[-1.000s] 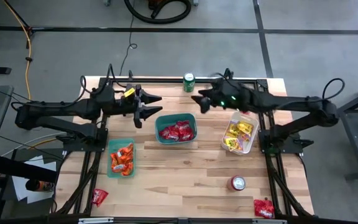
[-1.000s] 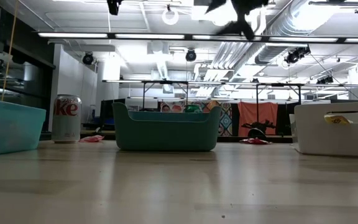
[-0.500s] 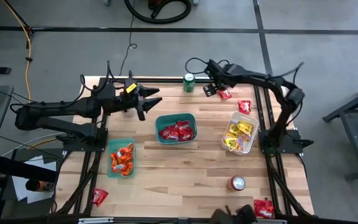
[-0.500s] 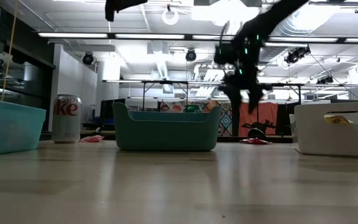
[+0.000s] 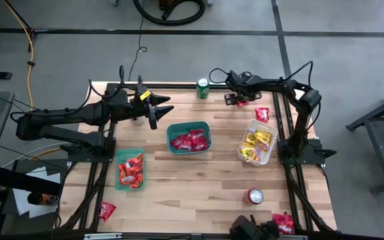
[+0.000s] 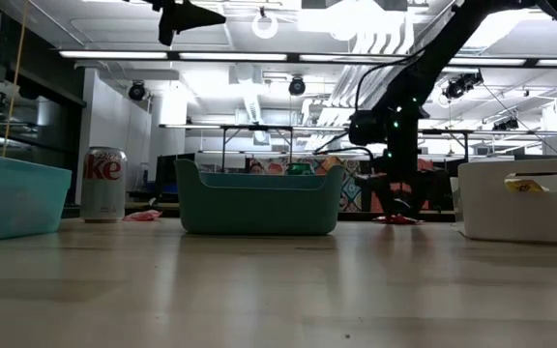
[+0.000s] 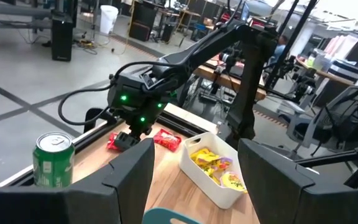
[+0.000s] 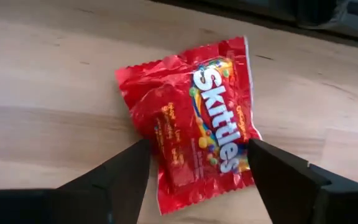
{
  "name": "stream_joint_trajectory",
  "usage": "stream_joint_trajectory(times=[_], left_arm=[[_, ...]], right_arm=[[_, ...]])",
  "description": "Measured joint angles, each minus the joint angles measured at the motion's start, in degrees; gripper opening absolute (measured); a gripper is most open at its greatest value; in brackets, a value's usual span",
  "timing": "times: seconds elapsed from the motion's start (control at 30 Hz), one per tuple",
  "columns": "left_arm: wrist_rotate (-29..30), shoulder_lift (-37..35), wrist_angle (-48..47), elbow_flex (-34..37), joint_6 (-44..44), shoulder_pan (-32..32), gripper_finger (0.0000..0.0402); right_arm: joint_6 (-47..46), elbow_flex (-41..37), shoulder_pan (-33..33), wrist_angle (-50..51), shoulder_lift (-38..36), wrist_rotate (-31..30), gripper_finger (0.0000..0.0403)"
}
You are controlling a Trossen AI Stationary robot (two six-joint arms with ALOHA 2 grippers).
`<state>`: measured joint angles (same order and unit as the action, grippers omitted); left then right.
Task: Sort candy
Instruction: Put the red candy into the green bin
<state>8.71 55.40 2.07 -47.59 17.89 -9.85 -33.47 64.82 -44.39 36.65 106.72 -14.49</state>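
Note:
A red candy packet (image 8: 191, 134) lies flat on the table near its far edge, right of the green can (image 5: 203, 88). My right gripper (image 8: 197, 180) points down over it, open, with one finger on either side of the packet's near half. In the low view it (image 6: 395, 205) hangs just above that packet (image 6: 395, 219). A second red packet (image 5: 263, 113) lies close by. My left gripper (image 5: 160, 110) hovers open and level, high above the table's far left part. More red packets lie at the near edge (image 5: 107, 211) (image 5: 283, 223).
The dark teal bin (image 5: 189, 127) holds red candy. A white bin (image 5: 245, 152) holds yellow candy, and a light teal bin (image 5: 120, 180) holds orange candy. A red-and-silver can (image 5: 255, 196) stands near the front right. Bare wood lies between the bins.
My right gripper has swung from high above the middle of the table to the right and come down. It has tipped from nearly level to pointing down over the red packet, and its fingers have stayed open.

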Motion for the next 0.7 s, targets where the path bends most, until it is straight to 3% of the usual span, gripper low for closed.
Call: stream_joint_trajectory(times=[0.13,0.33,0.37,0.53,0.7], left_arm=[[0.00,0.00,-0.01,0.00,0.00,0.00,0.0219],[-0.10,-0.23,-0.87,0.00,0.04,0.00,0.0219],[-0.97,-0.69,-1.41,0.00,0.30,0.00,0.0219],[-5.05,-5.26,-2.44,0.00,0.73,0.01,0.0219],[-4.96,-10.33,-4.99,0.00,-0.51,0.00,0.0219]], right_arm=[[0.51,-2.61,-0.63,-2.77,-0.31,1.03,0.0216],[2.82,-5.30,0.20,-4.17,-0.68,4.73,0.0037],[4.27,-5.32,0.73,-3.71,-1.03,4.90,0.0022],[6.73,-6.20,4.31,1.05,-7.81,7.45,0.0028],[13.75,-5.78,8.56,0.04,-21.18,12.24,0.0008]])
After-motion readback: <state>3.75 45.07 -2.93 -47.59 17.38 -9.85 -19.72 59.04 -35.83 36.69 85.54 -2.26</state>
